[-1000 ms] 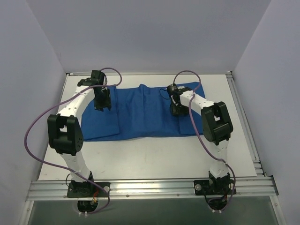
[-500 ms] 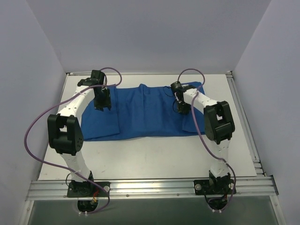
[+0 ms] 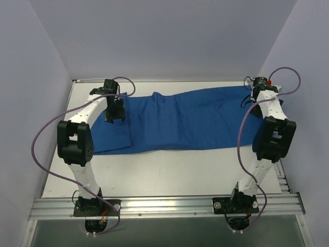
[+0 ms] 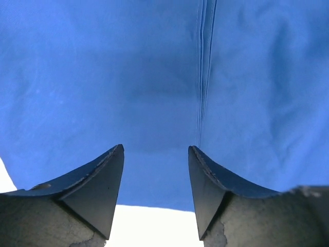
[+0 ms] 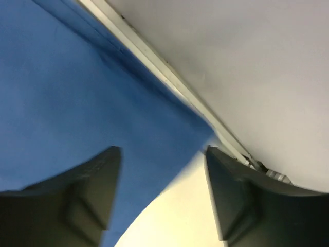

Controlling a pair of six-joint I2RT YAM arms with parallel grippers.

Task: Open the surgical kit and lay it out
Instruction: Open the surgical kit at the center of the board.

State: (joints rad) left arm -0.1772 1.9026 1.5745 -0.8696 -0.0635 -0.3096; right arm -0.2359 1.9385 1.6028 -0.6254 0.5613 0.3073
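Note:
The surgical kit shows as a blue cloth wrap [image 3: 175, 121] spread wide across the white table [image 3: 164, 172], with a folded flap at its left end. My left gripper [image 3: 114, 114] hovers over that left end. In the left wrist view it [image 4: 156, 147] is open, with only cloth [image 4: 154, 77] and a stitched seam [image 4: 203, 77] below. My right gripper [image 3: 252, 100] is at the cloth's far right corner. In the blurred right wrist view it [image 5: 162, 150] is open over the cloth's edge [image 5: 61, 92] and bare table [image 5: 169, 216], holding nothing.
Grey walls enclose the table on three sides. A metal rail [image 3: 267, 123] runs along the right edge close to my right arm, and another [image 3: 164, 206] crosses the front by the arm bases. Purple cables [image 3: 43, 134] loop off both arms.
My right gripper travelled from the middle of the cloth to the far right corner, drawing the cloth out that way, then opened. The left gripper shifted slightly and opened a little wider.

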